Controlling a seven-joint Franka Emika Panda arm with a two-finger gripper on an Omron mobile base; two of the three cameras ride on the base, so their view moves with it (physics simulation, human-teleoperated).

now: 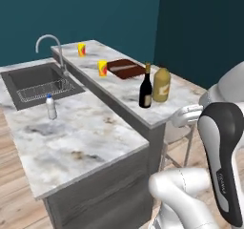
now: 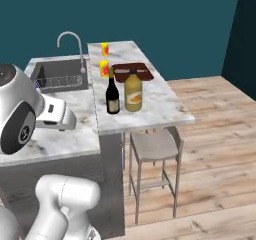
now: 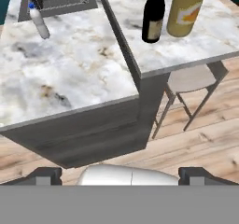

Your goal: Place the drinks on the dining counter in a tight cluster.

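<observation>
My gripper [image 3: 119, 174] hangs wide open, empty. The small clear blue-capped water bottle [image 3: 38, 20] stands far ahead-left, seemingly beside the steel sink [image 3: 56, 1]; a sideways approach could topple it.

No legible text anywhere, tan label on the wine bottle [image 1: 145, 87] blank at this size, orange label on the amber bottle [image 1: 161, 85] a plain patch, red marks on the yellow cups [image 1: 102, 67] unreadable
</observation>
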